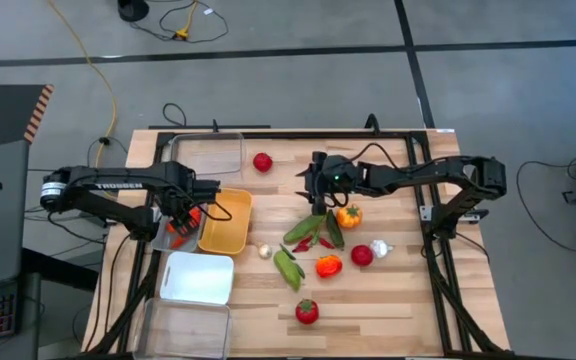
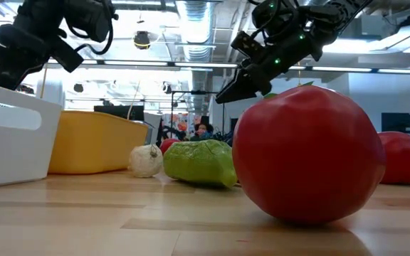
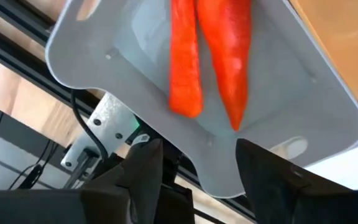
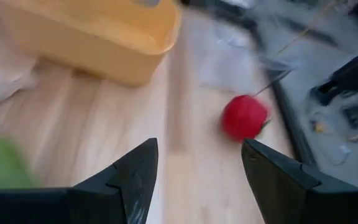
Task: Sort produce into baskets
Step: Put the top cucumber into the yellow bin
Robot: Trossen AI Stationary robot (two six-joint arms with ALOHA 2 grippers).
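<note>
On the wooden table [image 1: 388, 300], two orange carrots [image 3: 207, 53] are seen lying side by side in the grey basket [image 3: 278, 112], just beside the yellow basket [image 1: 225, 220]. The left gripper [image 3: 194, 168] is held above them, fingers parted and empty. The right gripper [image 4: 197, 168] (also parted, empty) is held over bare wood near a red tomato [image 4: 244, 117].

White lettering "TROSSEN" readable along my dark left arm's upper link [image 1: 118, 185], seen from above, over table's left edge. No other text, label or number legible on anything else around me.
</note>
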